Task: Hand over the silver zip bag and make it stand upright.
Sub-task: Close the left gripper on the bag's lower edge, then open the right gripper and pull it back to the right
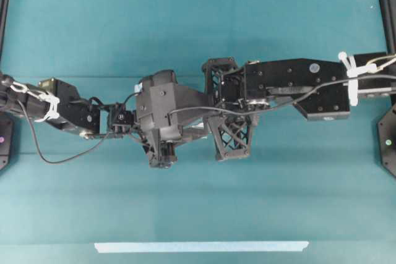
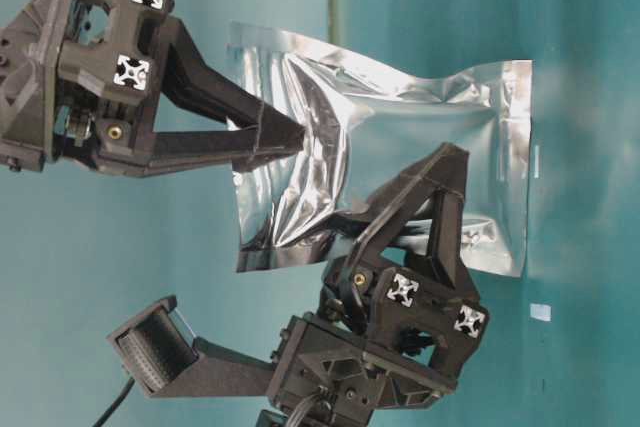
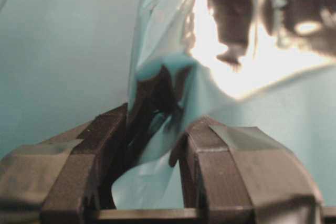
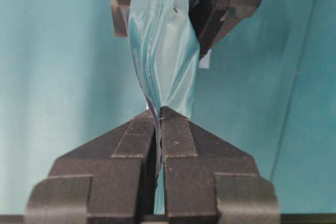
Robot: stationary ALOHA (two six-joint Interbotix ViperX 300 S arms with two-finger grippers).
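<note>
Silver zip bag (image 2: 400,137) held in the air between two claws above the teal surface (image 1: 185,23).

The left claw (image 3: 157,145) sat around one edge of the bag: in its own wrist view the foil ran down between the two fingers (image 3: 105,145), which stood partly apart with a gap beside the sheet, so whether they pressed it I cannot tell. In the right wrist view the right claw (image 4: 159,121) was clamped together on the opposite edge, the crinkled pouch rising straight out from its tips toward the other claw. From table level the bag hung clear of the surface, one claw reaching in at each side. Overhead, the two arms met near the middle and hid the bag; a pale tape strip (image 1: 201,246) lay on the surface well apart from both claws.
</note>
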